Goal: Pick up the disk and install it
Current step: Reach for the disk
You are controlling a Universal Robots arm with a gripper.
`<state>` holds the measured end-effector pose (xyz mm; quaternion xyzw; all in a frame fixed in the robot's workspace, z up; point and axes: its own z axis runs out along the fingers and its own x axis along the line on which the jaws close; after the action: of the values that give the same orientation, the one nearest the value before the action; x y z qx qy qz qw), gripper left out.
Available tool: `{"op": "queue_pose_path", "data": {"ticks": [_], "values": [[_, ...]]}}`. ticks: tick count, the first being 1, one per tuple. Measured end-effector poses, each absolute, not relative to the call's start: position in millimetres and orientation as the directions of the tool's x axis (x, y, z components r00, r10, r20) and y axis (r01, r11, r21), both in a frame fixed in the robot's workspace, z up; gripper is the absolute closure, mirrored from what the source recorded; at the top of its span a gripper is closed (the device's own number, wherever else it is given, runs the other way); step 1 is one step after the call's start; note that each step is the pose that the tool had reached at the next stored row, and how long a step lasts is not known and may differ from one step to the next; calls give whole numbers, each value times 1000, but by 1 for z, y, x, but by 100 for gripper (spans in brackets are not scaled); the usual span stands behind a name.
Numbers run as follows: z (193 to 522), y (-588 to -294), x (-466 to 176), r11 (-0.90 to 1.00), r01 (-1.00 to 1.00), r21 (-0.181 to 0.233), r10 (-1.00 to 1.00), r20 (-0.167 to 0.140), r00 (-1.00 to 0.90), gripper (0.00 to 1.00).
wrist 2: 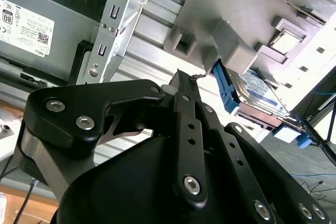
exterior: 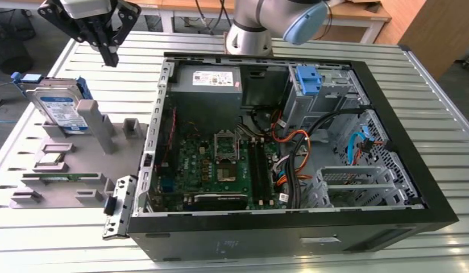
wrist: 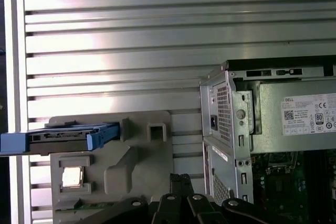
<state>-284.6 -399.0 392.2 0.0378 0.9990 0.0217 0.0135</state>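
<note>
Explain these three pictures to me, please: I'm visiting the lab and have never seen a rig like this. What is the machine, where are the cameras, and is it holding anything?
The machine is one robot arm ending in a black gripper. The exterior view comes from a camera off the arm, looking down on a slatted metal table. Both wrist views come from cameras riding on the arm, so the gripper's own black parts show in them. On the table lies an open computer case, and on the exterior view's left a grey holder with parts in it. The disk, silver in a blue frame, stands in that holder. The gripper hangs above the table near the disk, shut, holding nothing.
</note>
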Motion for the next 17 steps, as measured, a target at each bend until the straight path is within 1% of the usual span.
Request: {"op": "queue_pose_path", "data": {"ticks": [17], "values": [[392, -399, -316, 996, 75, 44, 76, -25, -997, 90]]}}
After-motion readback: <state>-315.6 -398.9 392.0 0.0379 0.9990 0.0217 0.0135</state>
